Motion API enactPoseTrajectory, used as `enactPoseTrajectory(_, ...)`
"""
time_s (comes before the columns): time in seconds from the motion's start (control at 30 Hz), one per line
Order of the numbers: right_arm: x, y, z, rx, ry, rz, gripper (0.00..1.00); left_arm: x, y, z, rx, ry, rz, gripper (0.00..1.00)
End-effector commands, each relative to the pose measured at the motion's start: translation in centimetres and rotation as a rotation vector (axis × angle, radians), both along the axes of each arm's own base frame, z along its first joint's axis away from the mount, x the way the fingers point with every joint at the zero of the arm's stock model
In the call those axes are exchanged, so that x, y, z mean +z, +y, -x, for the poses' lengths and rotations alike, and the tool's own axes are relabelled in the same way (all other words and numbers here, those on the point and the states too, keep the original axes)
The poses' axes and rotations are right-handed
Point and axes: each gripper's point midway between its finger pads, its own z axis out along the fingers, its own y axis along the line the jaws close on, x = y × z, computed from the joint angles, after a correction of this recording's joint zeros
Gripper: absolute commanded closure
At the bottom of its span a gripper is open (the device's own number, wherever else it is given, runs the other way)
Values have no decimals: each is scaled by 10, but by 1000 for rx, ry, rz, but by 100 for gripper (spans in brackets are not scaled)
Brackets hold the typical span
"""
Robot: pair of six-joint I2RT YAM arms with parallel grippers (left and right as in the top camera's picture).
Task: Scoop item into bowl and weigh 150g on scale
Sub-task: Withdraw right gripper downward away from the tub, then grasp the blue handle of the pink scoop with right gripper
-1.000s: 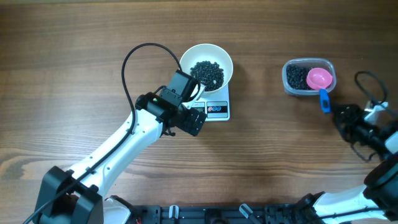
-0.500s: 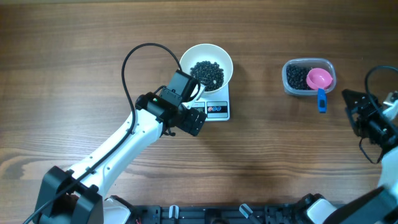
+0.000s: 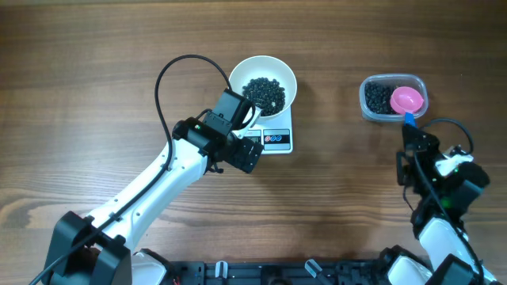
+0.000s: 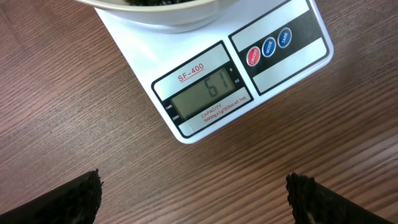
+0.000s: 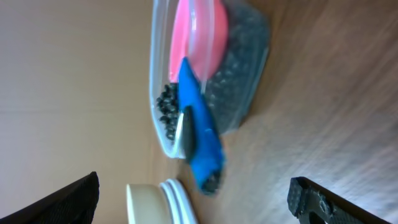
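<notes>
- Between the left gripper's [image 4: 199, 202] fingertips: only bare brown wooden table [image 4: 62, 93]. The jaws are spread wide with nothing in them.
- Just ahead of those fingertips: the front edge of the small flat white rectangular kitchen scale [image 4: 143, 43]. It sits skewed across the left wrist view.
- The scale's grey digital display [image 4: 208, 93] reads 61.
- Beside the display, to the gripper's right: three round buttons [image 4: 268, 47], one red and two blue.
- Past the display: the round plain white glossy bowl [image 4: 155, 9] sits on the scale platform, with only its near rim in the wrist view.
- From overhead, the bowl holds a loose heap of tiny round black beads [image 3: 264, 93]. The left gripper is at the scale's front-left corner.
- Between the right gripper's [image 5: 196, 199] fingertips: nothing gripped, jaws fully spread.
- Directly ahead of that gripper: the free end of the blue handle [image 5: 199, 130], close to the fingertips. I can't tell whether they touch.
- Further along the handle: the small pink scoop [image 5: 199, 37] lies inside the clear rounded-rectangular plastic tub [image 5: 155, 74]. The handle sticks out over the tub's near rim.
- Under and around the scoop: more black beads in the tub [image 5: 166, 106].
- The tub is well apart from the scale, which is off to the right gripper's left.
</notes>
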Motion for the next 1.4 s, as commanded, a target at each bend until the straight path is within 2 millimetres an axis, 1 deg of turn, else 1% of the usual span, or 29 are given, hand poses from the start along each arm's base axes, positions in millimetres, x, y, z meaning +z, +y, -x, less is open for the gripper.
enactPoseTrajectory(0.0, -8, -17, -3, -189, 55, -77, 10, 3, -1, 2, -14, -6, 11, 0)
enactPoseTrajectory(0.03, -9, -16, -3, -187, 58, -71, 13, 3, -1, 2, -14, -6, 11, 0)
enactPoseTrajectory(0.17, -10, -17, -9, -172, 38, -34, 16, 3, -1, 2, -14, -6, 11, 0)
enactPoseTrajectory(0.23, -12, -17, -13, -166, 32, -39, 20, 3, -1, 2, -14, -6, 11, 0)
enactPoseTrajectory(0.33, -18, -9, -17, -134, 36, -44, 21, 3, -1, 2, -14, -6, 11, 0)
enactPoseTrajectory(0.37, -17, -7, -18, -127, 32, -42, 26, 3, -1, 2, -14, -6, 11, 0)
enactPoseTrajectory(0.4, -14, -7, -19, -125, 18, -34, 41, 3, -1, 2, -14, -6, 11, 0)
enactPoseTrajectory(0.47, -8, -9, -22, -123, -9, -20, 63, 3, -1, 2, -14, -6, 11, 0)
enactPoseTrajectory(0.5, -3, -8, -24, -103, -37, 18, 85, 3, -1, 2, -14, -6, 11, 0)
enactPoseTrajectory(0.53, 3, -6, -26, -69, -69, 60, 95, 3, -1, 2, -14, -6, 11, 0)
enactPoseTrajectory(0.6, 9, -4, -29, -44, -91, 84, 95, 3, -1, 2, -14, -6, 11, 0)
enactPoseTrajectory(0.7, 31, 8, -42, 75, -151, 95, 95, 3, -1, 2, -14, -6, 11, 0)
enactPoseTrajectory(0.8, 29, 7, -53, 150, -56, 128, 95, 3, -1, 2, -14, -6, 11, 0)
enactPoseTrajectory(0.87, 35, 3, -61, 208, 7, 194, 95, 3, -1, 2, -14, -6, 11, 0)
enactPoseTrajectory(0.9, 45, 1, -66, 244, 29, 238, 95, 3, -1, 2, -14, -6, 11, 0)
enactPoseTrajectory(0.97, 62, -3, -71, 300, 59, 307, 95, 3, -1, 2, -14, -6, 11, 0)
enactPoseTrajectory(1.0, 67, -5, -70, 323, 90, 345, 95, 3, -1, 2, -14, -6, 11, 0)
enactPoseTrajectory(1.03, 78, -10, -69, 355, 131, 417, 95, 3, -1, 2, -14, -6, 11, 0)
enactPoseTrajectory(1.07, 88, -12, -70, 373, 135, 452, 95, 3, -1, 2, -14, -6, 11, 0)
enactPoseTrajectory(1.1, 99, -12, -71, 386, 129, 474, 95, 3, -1, 2, -14, -6, 11, 0)
enactPoseTrajectory(1.2, 121, -13, -72, 435, 126, 535, 95, 3, -1, 2, -14, -6, 11, 0)
enactPoseTrajectory(1.3, 137, -14, -73, 500, 165, 563, 95, 3, -1, 2, -14, -6, 11, 0)
enactPoseTrajectory(1.37, 148, -18, -75, 569, 226, 582, 95, 3, -1, 2, -14, -6, 11, 0)
